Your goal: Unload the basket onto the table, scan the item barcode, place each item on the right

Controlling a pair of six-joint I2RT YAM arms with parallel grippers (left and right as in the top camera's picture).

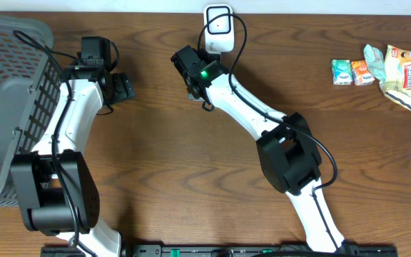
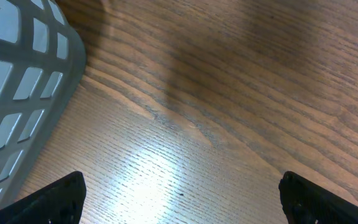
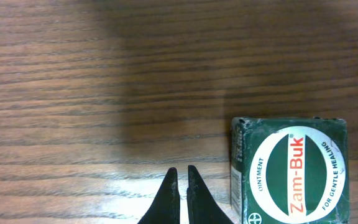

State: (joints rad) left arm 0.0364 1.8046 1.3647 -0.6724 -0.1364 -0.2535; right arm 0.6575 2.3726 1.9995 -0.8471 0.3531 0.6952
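At the lower right of the frame a green Zam-Buk ointment box (image 3: 291,171) lies on the wooden desk (image 3: 104,74), beside the closed, empty right tool (image 3: 183,186) at bottom centre.

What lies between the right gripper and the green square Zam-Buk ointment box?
Only bare wooden table separates the shut right gripper from the green Zam-Buk ointment box, in the right wrist view.

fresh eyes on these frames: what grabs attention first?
The green Zam-Buk ointment box lies on the wooden table just beside the right gripper, whose fingers are shut and empty. From overhead, a large grey mesh basket fills the left edge, a white barcode scanner sits top centre, and colourful snack packets cluster top right.
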